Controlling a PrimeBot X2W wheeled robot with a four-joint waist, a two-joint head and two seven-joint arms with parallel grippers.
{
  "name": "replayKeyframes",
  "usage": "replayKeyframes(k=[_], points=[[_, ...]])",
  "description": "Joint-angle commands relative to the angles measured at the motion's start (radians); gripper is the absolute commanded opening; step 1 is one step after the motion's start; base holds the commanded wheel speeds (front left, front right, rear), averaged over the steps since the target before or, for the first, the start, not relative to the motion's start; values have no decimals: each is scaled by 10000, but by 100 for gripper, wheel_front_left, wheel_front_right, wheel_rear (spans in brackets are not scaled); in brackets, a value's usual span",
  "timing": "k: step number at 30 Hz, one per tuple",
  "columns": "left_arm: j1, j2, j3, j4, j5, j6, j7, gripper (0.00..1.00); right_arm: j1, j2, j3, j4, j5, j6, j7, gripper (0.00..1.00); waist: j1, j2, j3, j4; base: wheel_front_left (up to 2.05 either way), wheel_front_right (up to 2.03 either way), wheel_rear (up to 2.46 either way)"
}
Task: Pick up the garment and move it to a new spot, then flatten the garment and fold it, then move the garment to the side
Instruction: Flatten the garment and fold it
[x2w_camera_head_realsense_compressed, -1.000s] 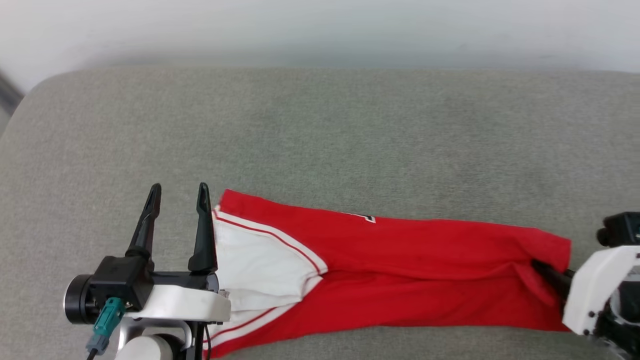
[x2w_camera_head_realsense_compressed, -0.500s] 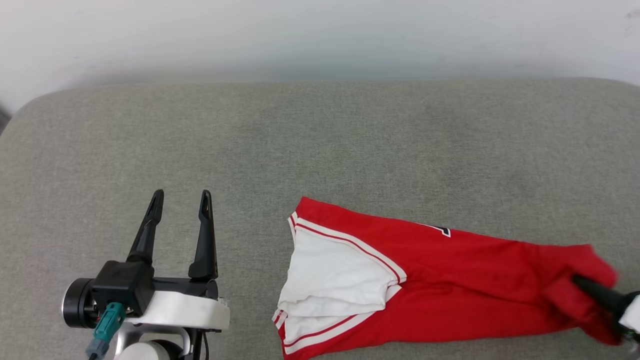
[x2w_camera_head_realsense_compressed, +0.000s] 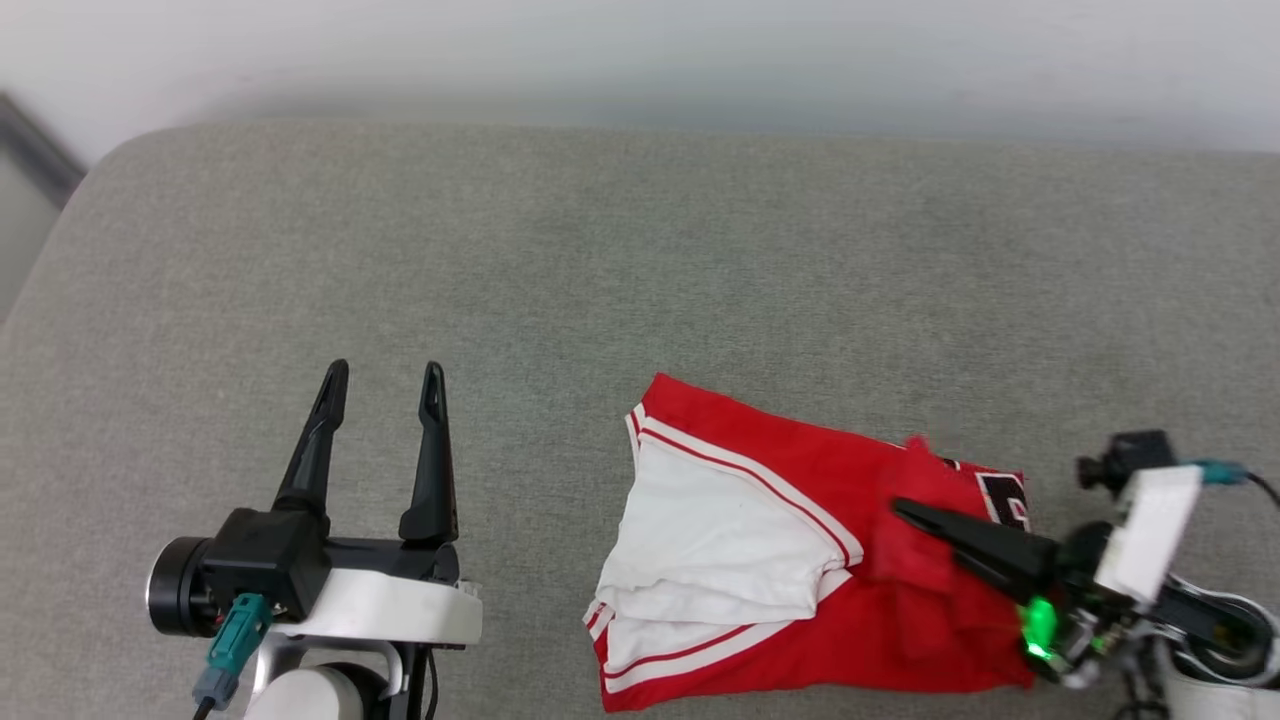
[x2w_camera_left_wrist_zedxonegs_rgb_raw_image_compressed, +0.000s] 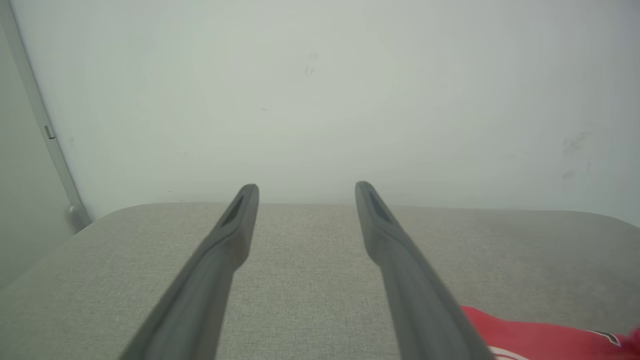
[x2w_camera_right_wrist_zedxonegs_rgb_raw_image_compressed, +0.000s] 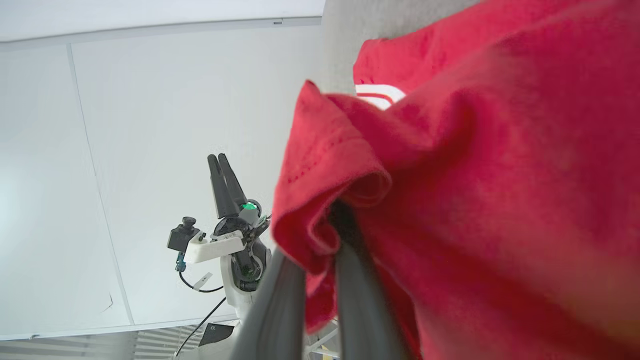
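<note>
**Garment (x2w_camera_head_realsense_compressed: 760, 540) pinched at a red edge, lying doubled on the near right**

It lies on the grey cushion (x2w_camera_head_realsense_compressed: 640, 250), to the right of the middle and reaching the near edge. Its white panel (x2w_camera_head_realsense_compressed: 720, 540) with striped trim is spread toward the left. A black number print (x2w_camera_head_realsense_compressed: 1003, 503) peeks out at the far right.

My right gripper (x2w_camera_head_realsense_compressed: 905, 512) points left across it, fingers closed tight on a bunched red edge. In the right wrist view the cloth wraps over both fingertips and hangs in loose folds. My left gripper (x2w_camera_head_realsense_compressed: 386, 368) hovers over bare cushion to the left, well apart from the cloth, fingers spread wide and empty.

I judge the fabric light, soft and thoroughly limp. It will sag and crumple wherever I am not holding it, and one pinch point only drags it into a heap. It looks like a matte knit, so it should not slip from a firm pinch. It cannot be pushed, only pulled.

To flatten it I would want two holds well apart on one edge. Hem corners or shoulders would do. The white end near my left fingers looks the easier second hold.
</note>
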Motion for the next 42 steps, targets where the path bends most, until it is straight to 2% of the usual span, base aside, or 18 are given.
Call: replayKeyframes(k=[1,4,5,9,10,11,12,13,19,25,28,32,34,38,42], points=[[-159,-64,3,-1,44,-16,-53,100,-120,25,289,85,189,-4,-209,0,0,0,132,145,0,0,0],[-213,-114,-54,79,38,-26,-71,100,-417,24,1624,350,865,-3,-1029,0,0,0,301,291,0,0,0],[-353,-194,-117,129,32,-77,-101,100,-695,22,2729,530,1093,-3,-1981,0,0,0,490,441,0,0,0],[-463,-300,-141,234,5,-95,-167,100,-1034,18,3740,897,1233,-3,-3169,0,0,0,677,586,0,0,0],[-485,-319,-129,264,-3,-88,-167,100,-1103,29,3962,995,1178,-3,-3409,7,0,0,711,604,0,0,0],[-500,-337,-128,293,-9,-90,-188,100,-1197,26,4150,1079,1111,-3,-3672,48,0,0,734,615,0,0,0],[-515,-359,-123,317,-13,-96,-202,100,-1253,22,4320,1159,1117,-3,-3874,78,0,0,749,622,0,0,0],[-519,-376,-119,345,-26,-97,-203,100,-1302,21,4496,1252,1036,-3,-4069,100,0,0,760,620,0,0,0],[-508,-387,-74,499,-49,-119,-266,100,-1528,21,5271,931,835,-3,-4703,100,0,0,681,459,0,0,0],[-441,-318,-40,585,-91,-119,-277,100,-1364,-456,5854,-578,-419,-3,-5324,100,0,0,505,177,0,0,0],[-399,-290,-18,605,-83,-55,-254,100,-1241,-1080,6146,-1608,-1729,-3,-6115,100,0,0,438,18,0,0,0],[-334,-276,29,631,-104,21,-253,100,-1014,-2233,6299,-2318,-4642,-3,-7780,100,0,0,318,-217,0,0,0],[-280,-254,64,654,-106,70,-259,100,-806,-2610,6076,-2364,-5939,-3,-8411,100,0,0,230,-349,0,0,0],[-114,-210,116,752,-188,90,-267,100,-257,-2983,5087,-2371,-7901,-4,-9177,100,0,0,10,-608,0,0,0],[8,-154,189,848,-266,104,-276,100,290,-2843,3856,-2826,-9334,-4,-9954,100,0,0,-150,-840,0,0,0]])
